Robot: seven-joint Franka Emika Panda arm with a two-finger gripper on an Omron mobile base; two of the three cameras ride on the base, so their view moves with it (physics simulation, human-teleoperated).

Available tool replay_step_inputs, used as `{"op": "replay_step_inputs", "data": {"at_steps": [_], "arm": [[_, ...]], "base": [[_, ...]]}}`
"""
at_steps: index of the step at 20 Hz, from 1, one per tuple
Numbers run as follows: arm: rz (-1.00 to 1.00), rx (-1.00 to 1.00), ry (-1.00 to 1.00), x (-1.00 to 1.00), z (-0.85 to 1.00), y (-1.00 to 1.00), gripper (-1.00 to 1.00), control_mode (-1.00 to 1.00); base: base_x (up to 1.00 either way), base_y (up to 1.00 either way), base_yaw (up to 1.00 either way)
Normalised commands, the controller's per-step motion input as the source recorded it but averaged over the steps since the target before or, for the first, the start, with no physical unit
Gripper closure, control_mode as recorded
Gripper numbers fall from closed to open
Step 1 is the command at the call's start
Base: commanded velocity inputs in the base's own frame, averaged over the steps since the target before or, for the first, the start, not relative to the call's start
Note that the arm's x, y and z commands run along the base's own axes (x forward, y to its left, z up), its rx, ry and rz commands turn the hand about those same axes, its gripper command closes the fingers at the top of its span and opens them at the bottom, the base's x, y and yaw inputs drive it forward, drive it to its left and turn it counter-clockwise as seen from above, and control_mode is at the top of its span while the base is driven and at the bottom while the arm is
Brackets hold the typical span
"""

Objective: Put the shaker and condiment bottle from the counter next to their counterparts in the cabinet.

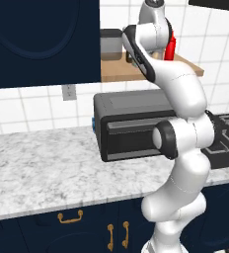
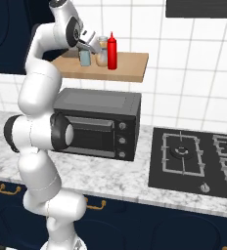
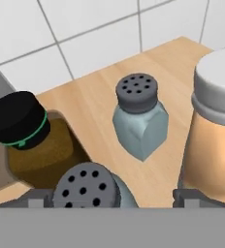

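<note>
The kitchen has white wall tiles and a speckled marble counter over dark blue cupboards with gold handles. A black microwave sits on the counter, with a black stove beside it. Above is the light wooden cabinet shelf. The red condiment bottle stands on it next to the tan bottle. The gripper is open wide over one shaker. The other little shaker stands just beyond it, and a dark brown bottle stands to the side
</note>
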Motion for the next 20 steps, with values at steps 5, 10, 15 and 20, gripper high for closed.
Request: {"op": "replay_step_inputs", "data": {"at_steps": [5, 10, 15, 20], "arm": [[0.0, -0.08, -0.11, -0.39, 0.0, 0.11, -1.0, -1.0], [0.0, -0.04, -0.11, -0.49, -0.01, 0.01, -1.0, -1.0], [-0.03, 0.0, -0.12, -0.97, -0.45, 0.0, -1.0, -1.0], [-0.03, 0.0, -0.2, -1.0, -0.83, 0.0, -1.0, -1.0]], "base": [[0.0, 0.0, 0.0], [0.0, 0.0, 0.0], [0.0, 0.0, 0.0], [0.0, 0.0, 0.0]]}}
